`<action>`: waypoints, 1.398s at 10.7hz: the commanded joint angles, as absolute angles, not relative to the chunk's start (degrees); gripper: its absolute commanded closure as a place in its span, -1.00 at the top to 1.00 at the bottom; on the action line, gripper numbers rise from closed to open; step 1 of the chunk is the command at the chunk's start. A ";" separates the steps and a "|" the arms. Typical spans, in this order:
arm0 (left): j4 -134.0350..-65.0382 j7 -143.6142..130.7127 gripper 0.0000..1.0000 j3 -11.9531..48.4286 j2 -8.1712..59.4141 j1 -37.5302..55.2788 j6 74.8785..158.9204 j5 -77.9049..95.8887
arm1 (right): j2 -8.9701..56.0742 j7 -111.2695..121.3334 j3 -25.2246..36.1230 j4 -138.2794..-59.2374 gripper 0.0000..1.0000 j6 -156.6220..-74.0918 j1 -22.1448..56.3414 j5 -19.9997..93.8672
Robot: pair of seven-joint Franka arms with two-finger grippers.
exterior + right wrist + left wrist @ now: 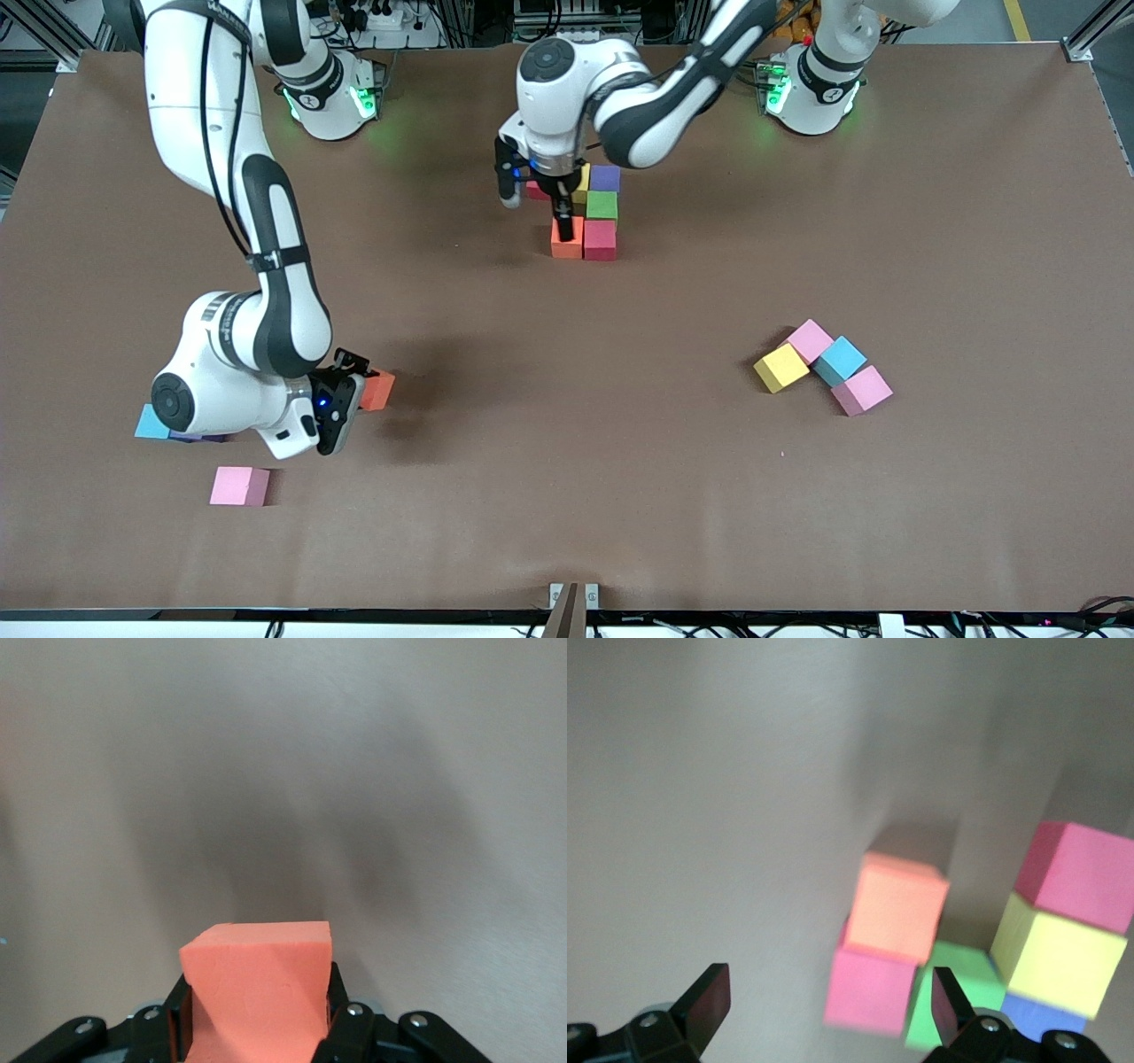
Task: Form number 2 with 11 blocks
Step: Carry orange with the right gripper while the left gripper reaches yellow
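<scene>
No readable text anywhere.
Plain, unmarked faces on the small matte foam cubes (601, 239); nothing legible elsewhere.

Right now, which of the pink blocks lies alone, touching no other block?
The pink block nearest the front camera, at the right arm's end of the table. The other two pink blocks sit in the four-block cluster.

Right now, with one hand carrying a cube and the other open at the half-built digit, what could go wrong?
1. The left hand hangs open well above the partial number 2; its fingers are clear of the orange block, but lowering them carelessly could nudge it out of line.
2. The right hand is shut on an orange cube. Bringing it to the digit now risks the arms meeting there.
</scene>
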State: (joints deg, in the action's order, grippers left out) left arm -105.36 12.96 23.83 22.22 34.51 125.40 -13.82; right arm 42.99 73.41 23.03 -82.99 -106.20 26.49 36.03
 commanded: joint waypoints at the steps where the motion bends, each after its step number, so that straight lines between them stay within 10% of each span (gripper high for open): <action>1: -106.44 12.57 1.00 24.78 15.76 26.58 118.77 -8.28 | 33.25 70.85 22.94 -94.36 -0.86 -108.71 30.74 35.51; 8: -110.64 -1.29 1.00 20.49 3.17 3.98 101.96 -2.55 | 21.28 68.20 23.29 -113.53 -0.86 -122.85 44.11 35.42; 15: -113.37 16.72 1.00 16.52 8.24 -3.24 114.22 -8.96 | 18.37 66.46 23.38 -126.99 -0.86 -146.75 64.39 36.12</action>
